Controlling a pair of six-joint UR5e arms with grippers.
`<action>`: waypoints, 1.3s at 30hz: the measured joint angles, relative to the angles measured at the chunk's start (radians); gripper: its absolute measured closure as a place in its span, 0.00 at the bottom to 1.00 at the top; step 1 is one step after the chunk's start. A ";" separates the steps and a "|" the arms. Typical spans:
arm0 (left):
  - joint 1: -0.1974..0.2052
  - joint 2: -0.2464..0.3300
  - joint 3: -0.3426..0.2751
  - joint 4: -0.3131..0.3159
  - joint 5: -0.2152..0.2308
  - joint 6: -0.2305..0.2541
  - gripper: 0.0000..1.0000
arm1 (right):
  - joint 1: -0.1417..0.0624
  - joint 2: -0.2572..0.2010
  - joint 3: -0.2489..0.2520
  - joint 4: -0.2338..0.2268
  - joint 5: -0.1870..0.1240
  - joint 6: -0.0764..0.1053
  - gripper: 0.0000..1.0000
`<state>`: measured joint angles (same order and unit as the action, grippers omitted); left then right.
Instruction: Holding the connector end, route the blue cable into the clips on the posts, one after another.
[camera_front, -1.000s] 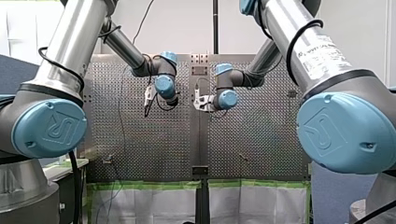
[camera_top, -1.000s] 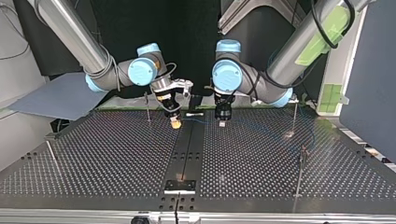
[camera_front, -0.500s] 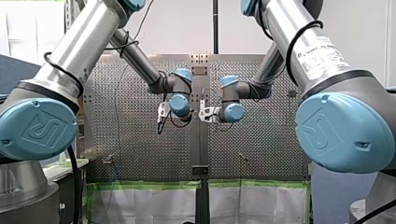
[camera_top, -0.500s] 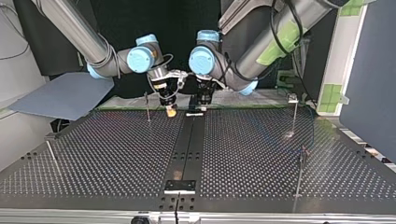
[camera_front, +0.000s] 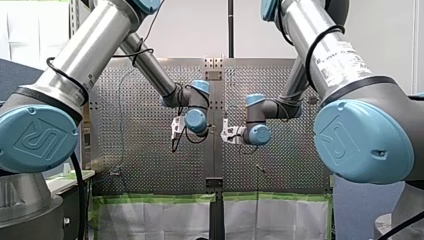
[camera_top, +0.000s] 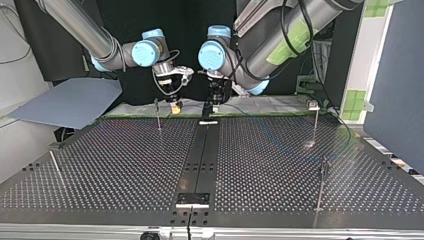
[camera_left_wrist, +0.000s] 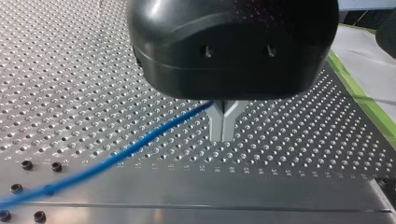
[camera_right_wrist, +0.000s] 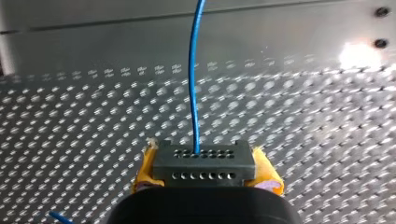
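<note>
I'm watching hard glare burning off the perforated desk (camera_right_wrist: 362, 53) far ahead of my right claw (camera_right_wrist: 205, 161). In the top view, light is spotting the desk's right side while the backdrop (camera_top: 192, 20) is sitting dark.

The thin blue cable (camera_left_wrist: 116, 156) disappears behind my left gripper's (camera_left_wrist: 221, 133) black housing; the grey perforated connector block (camera_right_wrist: 203, 164) sits between my right gripper's (camera_right_wrist: 204, 173) yellow pads (camera_right_wrist: 143, 172).
</note>
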<state>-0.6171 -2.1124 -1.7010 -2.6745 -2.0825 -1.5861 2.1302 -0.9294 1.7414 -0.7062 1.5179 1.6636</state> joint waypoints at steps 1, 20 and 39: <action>-0.001 -0.005 -0.004 0.012 -0.001 -0.001 1.00 | -0.002 0.008 0.004 -0.010 0.000 -0.001 1.00; -0.049 -0.173 -0.013 0.145 -0.012 -0.042 1.00 | -0.039 0.096 0.126 -0.187 0.002 0.028 1.00; -0.108 -0.295 -0.014 0.283 0.012 -0.099 1.00 | -0.081 0.214 0.173 -0.332 0.006 0.019 1.00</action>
<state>-0.7251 -2.4075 -1.7145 -2.3920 -2.0702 -1.6846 2.0493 -0.7159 1.9141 -1.0386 1.5243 1.6830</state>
